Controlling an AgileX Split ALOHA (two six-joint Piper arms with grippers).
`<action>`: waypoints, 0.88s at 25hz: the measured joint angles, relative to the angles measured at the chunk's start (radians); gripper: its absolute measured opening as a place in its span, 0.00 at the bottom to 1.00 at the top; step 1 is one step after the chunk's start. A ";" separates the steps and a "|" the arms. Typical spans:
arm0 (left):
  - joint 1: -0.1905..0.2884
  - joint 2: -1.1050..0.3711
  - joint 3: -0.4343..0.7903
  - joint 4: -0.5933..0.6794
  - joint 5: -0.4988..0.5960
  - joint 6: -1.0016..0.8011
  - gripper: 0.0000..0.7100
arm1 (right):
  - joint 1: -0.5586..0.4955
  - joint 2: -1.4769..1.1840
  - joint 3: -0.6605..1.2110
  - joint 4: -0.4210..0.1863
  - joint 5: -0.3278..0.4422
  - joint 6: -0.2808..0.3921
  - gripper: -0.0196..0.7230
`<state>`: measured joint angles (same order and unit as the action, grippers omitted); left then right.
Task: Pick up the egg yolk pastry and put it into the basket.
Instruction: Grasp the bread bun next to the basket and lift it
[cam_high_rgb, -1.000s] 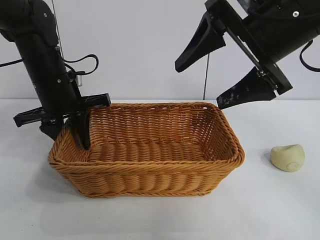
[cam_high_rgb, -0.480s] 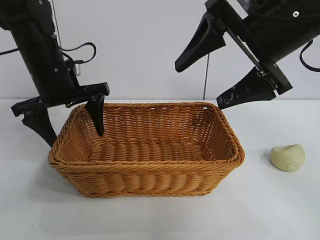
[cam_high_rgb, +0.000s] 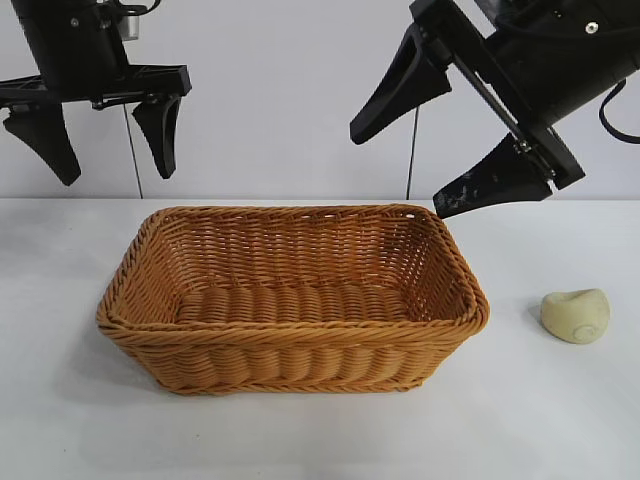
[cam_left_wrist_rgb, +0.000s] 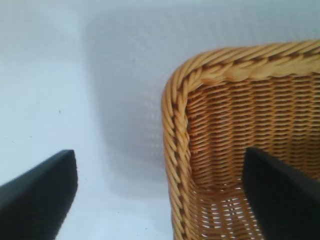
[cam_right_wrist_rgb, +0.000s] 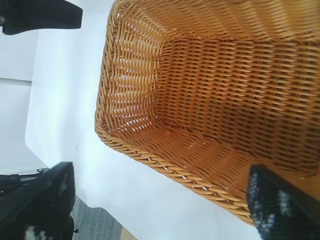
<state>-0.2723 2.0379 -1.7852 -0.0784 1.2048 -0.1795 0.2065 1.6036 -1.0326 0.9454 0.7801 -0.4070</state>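
A large rectangular orange-brown woven wicker basket (cam_high_rgb: 292, 296) with sloping sides and a braided rim sits in the middle of the white table (cam_high_rgb: 320, 430), and nothing lies inside it. The small pale cream-yellow rounded egg yolk pastry (cam_high_rgb: 576, 315) rests on the table to the right of the basket, near it but apart from its rim, with no gripper touching it. The black left gripper (cam_high_rgb: 100, 135) hangs well above the basket's left end, pointing almost straight down, its two fingers spread wide with nothing between them; in the left wrist view one finger (cam_left_wrist_rgb: 37, 200) lies over bare table outside the basket's rounded corner and the other over the basket's inside. The black right gripper (cam_high_rgb: 440, 150) is poised in the air above the basket's right rear corner, angled downward toward the basket, its fingers also spread wide and empty; in the right wrist view its two fingertips frame the woven floor and one short end wall of the basket. Neither gripper touches the basket or the pastry.
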 joint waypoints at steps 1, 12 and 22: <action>0.000 0.000 0.000 0.017 0.002 0.000 0.97 | 0.000 0.000 0.000 0.000 0.000 0.000 0.89; 0.185 0.000 0.000 0.064 0.007 0.003 0.97 | 0.000 0.000 0.000 0.000 0.000 0.000 0.89; 0.218 -0.106 0.135 0.064 0.007 0.058 0.97 | 0.000 0.000 0.000 0.000 0.000 0.000 0.89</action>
<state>-0.0546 1.9321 -1.6500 -0.0140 1.2118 -0.1217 0.2065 1.6036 -1.0326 0.9454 0.7801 -0.4070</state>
